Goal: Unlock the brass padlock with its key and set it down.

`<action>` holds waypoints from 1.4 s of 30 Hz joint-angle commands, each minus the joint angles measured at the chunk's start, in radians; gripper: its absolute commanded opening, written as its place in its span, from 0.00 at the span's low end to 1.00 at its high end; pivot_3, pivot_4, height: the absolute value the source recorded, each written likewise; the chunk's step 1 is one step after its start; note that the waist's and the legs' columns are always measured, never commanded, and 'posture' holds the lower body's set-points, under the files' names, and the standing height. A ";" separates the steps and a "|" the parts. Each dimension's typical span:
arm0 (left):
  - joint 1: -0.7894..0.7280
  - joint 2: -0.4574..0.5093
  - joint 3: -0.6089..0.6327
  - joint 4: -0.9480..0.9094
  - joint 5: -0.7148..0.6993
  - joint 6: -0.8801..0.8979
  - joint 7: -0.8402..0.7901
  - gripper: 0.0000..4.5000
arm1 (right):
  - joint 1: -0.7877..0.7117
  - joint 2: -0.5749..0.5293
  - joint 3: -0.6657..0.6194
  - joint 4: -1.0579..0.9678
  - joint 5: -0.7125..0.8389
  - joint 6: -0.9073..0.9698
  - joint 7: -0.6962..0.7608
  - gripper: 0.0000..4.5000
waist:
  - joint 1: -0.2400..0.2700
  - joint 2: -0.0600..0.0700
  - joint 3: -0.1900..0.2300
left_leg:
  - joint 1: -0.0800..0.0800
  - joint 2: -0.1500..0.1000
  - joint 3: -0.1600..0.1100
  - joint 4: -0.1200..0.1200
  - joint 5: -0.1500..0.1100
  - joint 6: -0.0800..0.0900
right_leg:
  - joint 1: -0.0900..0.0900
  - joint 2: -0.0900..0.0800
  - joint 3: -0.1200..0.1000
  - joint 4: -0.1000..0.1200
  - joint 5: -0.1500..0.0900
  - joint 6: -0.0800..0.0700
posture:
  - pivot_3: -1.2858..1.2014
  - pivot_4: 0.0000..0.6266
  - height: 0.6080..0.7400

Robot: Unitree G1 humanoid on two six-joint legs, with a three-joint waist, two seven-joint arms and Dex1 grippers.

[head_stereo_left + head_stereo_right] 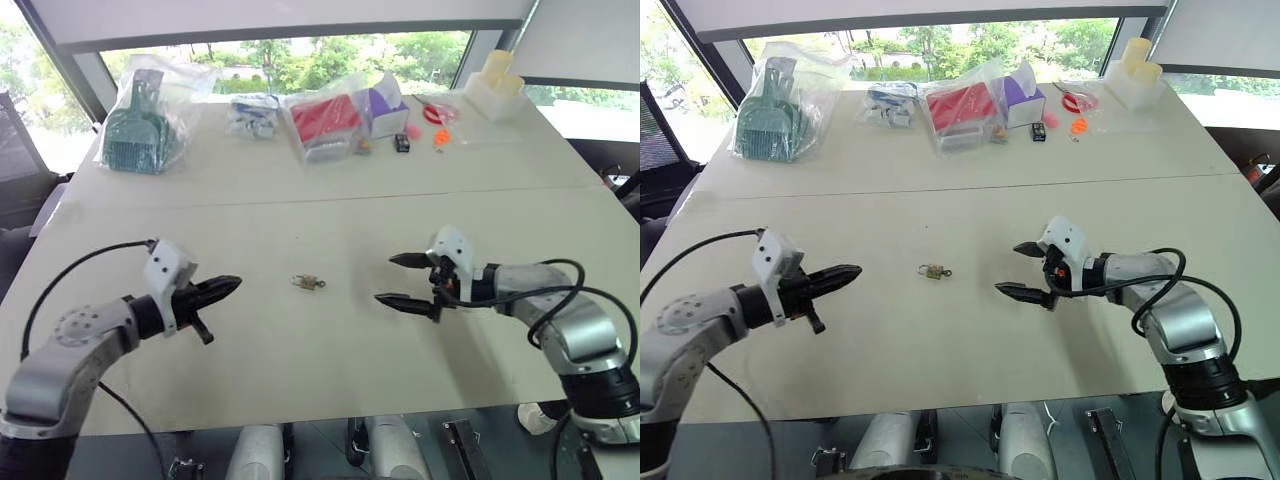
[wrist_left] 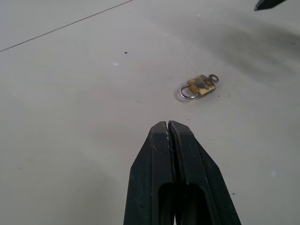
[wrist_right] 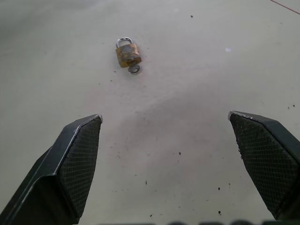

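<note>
The small brass padlock (image 1: pixel 308 283) lies flat on the white table between my two grippers, apart from both. The key's silvery ring head (image 2: pixel 213 78) sticks out of the padlock's bottom end, opposite the shackle loop; its blade is hidden. My left gripper (image 1: pixel 236 285) hovers to the padlock's left, shut with nothing in it, its fingertips (image 2: pixel 168 125) pressed together and aimed at the padlock. My right gripper (image 1: pixel 386 279) hovers to the padlock's right, open wide and empty, and the padlock (image 3: pixel 128 54) lies ahead of its spread fingers.
Along the table's far side lie a bagged green dustpan set (image 1: pixel 140 125), a bag with red contents (image 1: pixel 325 120), a purple box (image 1: pixel 385 105), small dark and pink items (image 1: pixel 402 142) and white containers (image 1: pixel 495 85). A seam (image 1: pixel 300 195) crosses the table.
</note>
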 commanded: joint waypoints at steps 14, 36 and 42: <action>-0.014 0.116 0.085 -0.001 -0.062 -0.011 -0.117 0.00 | -0.054 -0.029 0.012 -0.119 0.045 0.021 0.030 0.99 | 0.000 0.000 0.000 | 0.000 0.000 0.001 -0.001 0.000 0.000 | 0.000 0.000 0.000 0.000 0.000 0.000 | 0.52 0.24 1.00; -0.234 0.132 -0.163 0.219 0.124 -0.262 -0.337 0.16 | -0.017 -0.006 0.036 -0.208 0.062 0.054 -0.038 1.00 | 0.001 0.000 0.000 | 0.000 -0.002 0.002 -0.001 0.000 0.000 | 0.000 0.001 0.000 0.000 0.004 -0.002 | 0.52 0.24 1.00; -0.429 0.028 -0.345 0.490 0.279 -0.482 -0.443 0.68 | -0.007 0.002 0.046 -0.212 0.033 0.022 -0.078 1.00 | 0.003 -0.001 0.000 | 0.000 -0.003 0.002 0.000 0.000 0.000 | 0.001 0.001 0.000 0.000 0.005 0.000 | 0.52 0.24 1.00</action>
